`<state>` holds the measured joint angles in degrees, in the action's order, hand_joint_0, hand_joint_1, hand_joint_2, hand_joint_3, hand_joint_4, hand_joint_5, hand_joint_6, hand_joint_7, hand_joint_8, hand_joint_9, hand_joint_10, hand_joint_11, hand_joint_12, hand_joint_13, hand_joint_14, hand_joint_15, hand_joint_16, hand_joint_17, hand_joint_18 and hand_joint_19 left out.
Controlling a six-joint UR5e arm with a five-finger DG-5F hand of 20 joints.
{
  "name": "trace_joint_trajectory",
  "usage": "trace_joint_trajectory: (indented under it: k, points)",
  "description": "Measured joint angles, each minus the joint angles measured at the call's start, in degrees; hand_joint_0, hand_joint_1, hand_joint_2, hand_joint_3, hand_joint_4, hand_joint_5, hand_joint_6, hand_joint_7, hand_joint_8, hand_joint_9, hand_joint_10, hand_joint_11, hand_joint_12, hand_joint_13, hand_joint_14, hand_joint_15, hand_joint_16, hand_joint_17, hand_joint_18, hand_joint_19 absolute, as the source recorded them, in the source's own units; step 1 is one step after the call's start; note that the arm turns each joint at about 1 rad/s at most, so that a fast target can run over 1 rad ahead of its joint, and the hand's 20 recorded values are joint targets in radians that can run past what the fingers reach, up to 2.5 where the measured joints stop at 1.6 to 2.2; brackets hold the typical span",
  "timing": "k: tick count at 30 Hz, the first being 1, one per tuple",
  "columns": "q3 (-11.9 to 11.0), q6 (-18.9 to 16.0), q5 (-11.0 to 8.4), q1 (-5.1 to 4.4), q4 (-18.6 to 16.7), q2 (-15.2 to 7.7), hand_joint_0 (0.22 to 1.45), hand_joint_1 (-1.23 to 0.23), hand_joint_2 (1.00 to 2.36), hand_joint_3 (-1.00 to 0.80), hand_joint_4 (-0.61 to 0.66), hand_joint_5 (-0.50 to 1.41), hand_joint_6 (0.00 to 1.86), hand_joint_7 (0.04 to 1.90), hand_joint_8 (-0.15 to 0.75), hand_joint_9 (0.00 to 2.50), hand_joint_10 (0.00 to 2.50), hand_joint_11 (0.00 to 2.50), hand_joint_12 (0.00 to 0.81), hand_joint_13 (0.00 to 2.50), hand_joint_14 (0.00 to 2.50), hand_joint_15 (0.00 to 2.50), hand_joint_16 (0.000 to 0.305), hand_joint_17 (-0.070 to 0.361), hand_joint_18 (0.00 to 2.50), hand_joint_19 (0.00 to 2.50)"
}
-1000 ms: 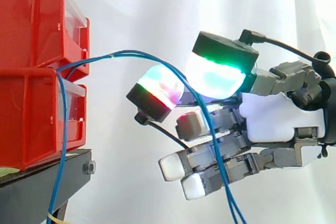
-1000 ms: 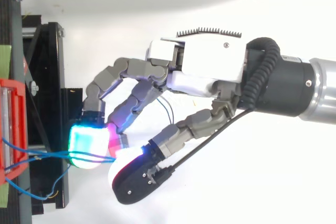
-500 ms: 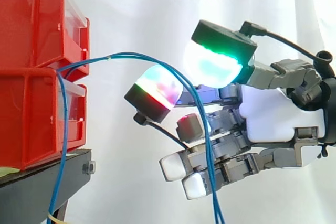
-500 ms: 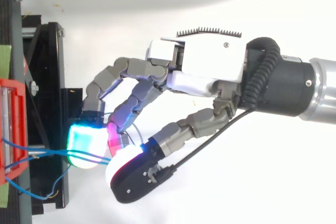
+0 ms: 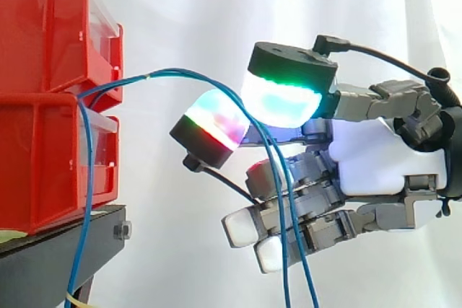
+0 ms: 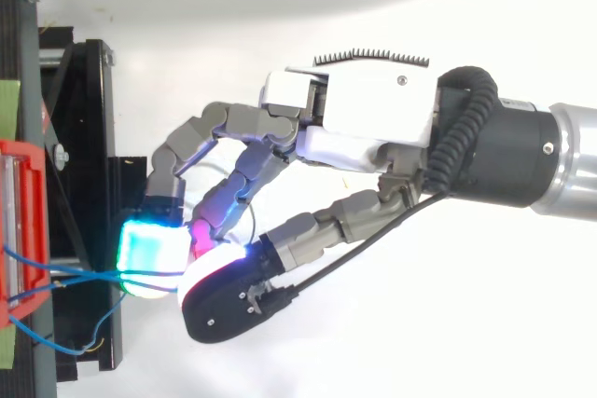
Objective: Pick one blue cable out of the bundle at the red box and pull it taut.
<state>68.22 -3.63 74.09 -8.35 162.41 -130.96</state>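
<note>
Two stacked red bins [image 5: 43, 156] stand on the left, and blue cables [image 5: 180, 72] come out from between them. Two strands arch to the right, pass between two glowing pads and hang down below the hand [image 5: 375, 156]. The green-cyan thumb pad [image 5: 281, 99] presses against the multi-coloured finger pad [image 5: 216, 117], with the strands pinched where the two meet. From above, the blue cables [image 6: 84, 277] run from the red bin [image 6: 19, 221] into the seam between the cyan pad [image 6: 149, 253] and the thumb [image 6: 224, 291]. The other fingers are loosely curled below.
The bins rest on a black stand [image 5: 58, 250] at the lower left. Another blue strand [image 5: 86, 200] hangs straight down along the bin fronts to the stand. A white curtain lies behind, and the arm [image 6: 522, 160] comes in from the right.
The thumb has swung toward the finger pad, closing the gap over the blue strands. The hanging ends below the hand have shifted left. The palm has stayed put.
</note>
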Motion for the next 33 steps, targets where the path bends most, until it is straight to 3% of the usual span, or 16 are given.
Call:
trace_joint_trajectory:
  k: [4, 11, 15, 23, 33]
  points:
    - [0.0, 0.0, 0.05, 0.0, 0.0, 0.0, 0.57, -0.65, 1.0, -0.15, 0.0, -0.15, 0.94, 0.74, 0.405, 1.11, 0.0, 0.89, 0.446, 0.88, 0.01, 0.44, 0.067, 0.151, 0.75, 0.51]
    - [0.0, 0.0, 0.06, 0.01, 0.1, 0.0, 0.55, -0.51, 1.07, -0.18, 0.02, -0.14, 0.92, 0.71, 0.425, 1.12, 0.0, 0.86, 0.466, 0.89, 0.01, 0.44, 0.071, 0.16, 0.75, 0.51]
    - [0.0, 0.0, 0.04, 0.02, 0.0, 0.0, 0.55, -0.53, 1.0, -0.18, 0.04, -0.14, 0.91, 0.73, 0.434, 1.12, 0.0, 0.87, 0.47, 0.9, 0.01, 0.44, 0.071, 0.161, 0.75, 0.51]
    - [0.0, 0.0, 0.08, 0.0, -0.1, 0.0, 0.48, -0.6, 1.01, -0.37, 0.02, -0.14, 0.9, 0.8, 0.396, 1.1, 0.01, 0.9, 0.424, 0.86, 0.01, 0.47, 0.06, 0.135, 0.68, 0.54]
    - [0.0, 0.0, 0.02, 0.0, 0.1, 0.0, 0.48, -0.68, 1.0, -0.44, 0.02, -0.12, 0.9, 0.82, 0.401, 1.14, 0.01, 0.93, 0.419, 0.88, 0.01, 0.46, 0.058, 0.131, 0.72, 0.53]
